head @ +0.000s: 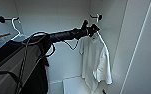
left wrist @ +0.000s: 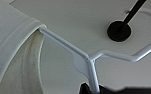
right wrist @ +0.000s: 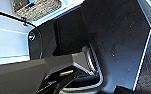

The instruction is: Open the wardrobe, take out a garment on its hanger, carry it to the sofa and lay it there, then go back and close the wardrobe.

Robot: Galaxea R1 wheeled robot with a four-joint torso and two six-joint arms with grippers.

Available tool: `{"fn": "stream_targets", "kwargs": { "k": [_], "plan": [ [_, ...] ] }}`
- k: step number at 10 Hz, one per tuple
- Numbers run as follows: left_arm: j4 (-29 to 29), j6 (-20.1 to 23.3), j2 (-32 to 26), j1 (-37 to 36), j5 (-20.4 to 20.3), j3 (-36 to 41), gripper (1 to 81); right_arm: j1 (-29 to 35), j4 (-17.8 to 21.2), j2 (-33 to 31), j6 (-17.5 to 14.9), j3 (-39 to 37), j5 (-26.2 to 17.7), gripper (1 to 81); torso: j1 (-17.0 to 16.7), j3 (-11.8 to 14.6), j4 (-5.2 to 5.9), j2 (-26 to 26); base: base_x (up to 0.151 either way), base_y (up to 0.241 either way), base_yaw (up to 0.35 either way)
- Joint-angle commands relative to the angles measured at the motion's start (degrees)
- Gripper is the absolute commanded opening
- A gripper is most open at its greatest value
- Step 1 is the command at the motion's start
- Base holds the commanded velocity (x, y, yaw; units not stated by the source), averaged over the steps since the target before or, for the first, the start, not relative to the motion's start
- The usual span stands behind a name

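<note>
White panels line the open wardrobe (head: pixel 66 15), whose back wall and right side wall enclose everything described here. Against that back wall, toward the right side wall, the garment (head: pixel 93 57) hangs on the hanger (head: pixel 99 37), its white fabric draped down with one short sleeve bunched toward the wardrobe's right wall. The hanger's hook curves up by a short black peg (head: pixel 98 17) that juts from the wardrobe's right side wall; whether the hook rests on the peg cannot be told from the head view.

Reaching in across the front of the wardrobe, the left arm ends in the left gripper (head: pixel 92 29), which sits at the hanger's neck, just above the garment's collar. In the left wrist view the hanger's neck (left wrist: pixel 91 72) runs down between dark finger parts (left wrist: pixel 84 88), so the jaws appear drawn narrow around it, though the contact itself is mostly hidden.

Toward the wardrobe's left side, a second black peg (head: pixel 2 19) carries another white hanger (head: pixel 15 27), and a black T-shirt (head: pixel 38 75) hangs below it, partly behind the robot's arm. A pale box (head: pixel 71 86) sits low inside the wardrobe, beneath the garment.

The right wrist view shows dark robot bodywork and a woven basket (right wrist: pixel 36 7); the right gripper's jaw state cannot be told.
</note>
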Motion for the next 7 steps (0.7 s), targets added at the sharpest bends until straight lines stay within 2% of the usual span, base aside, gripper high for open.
{"fn": "stream_targets", "kwargs": {
  "k": [1, 2, 3, 4, 5, 6, 7],
  "plan": [
    [1.02, 1.40, -3.47, -16.93, -3.29, 4.69, 1.0, 2.10, -0.34, 0.06, -0.09, 0.46, -1.96, 81.1, 0.00, 0.00, 0.00, 0.00, 0.000, 0.000, 0.000],
    [0.84, 1.31, -4.87, -18.16, -3.21, 6.62, 1.0, 2.01, -0.42, 0.06, -0.18, 0.46, -1.96, 81.1, 0.00, -0.02, 0.00, 0.00, 0.000, 0.000, 0.000],
    [0.84, 1.14, -5.68, -18.96, -3.21, 8.04, 1.0, 2.01, -0.52, 0.06, -0.27, 0.46, -1.96, 81.1, 0.00, -0.02, 1.65, 0.00, 0.000, 0.000, 0.000],
    [0.93, 0.78, -6.47, -19.13, -2.94, 9.71, 1.0, 2.01, -0.69, 0.06, -0.35, 0.46, -1.96, 81.1, 0.00, -0.02, 5.18, 0.00, 0.000, 0.000, 0.000],
    [0.93, 0.78, -7.08, -19.13, -2.85, 10.77, 1.0, 2.01, -0.69, 0.06, -0.44, 0.46, -1.87, 81.1, 0.00, -0.02, 5.91, 0.00, 0.000, 0.000, 0.000],
    [0.84, 0.78, -7.61, -19.13, -2.85, 11.47, 1.0, 2.01, -0.78, 0.06, -0.44, 0.46, -1.87, 81.1, 0.00, -0.02, 7.08, 0.00, 0.000, 0.000, 0.000],
    [0.84, 0.78, -7.96, -19.13, -2.68, 12.26, 1.0, 2.01, -0.78, 0.06, -0.53, 0.46, -1.87, 81.1, 0.00, -0.02, 8.85, 0.00, 0.000, 0.000, 0.000]
  ]
}}
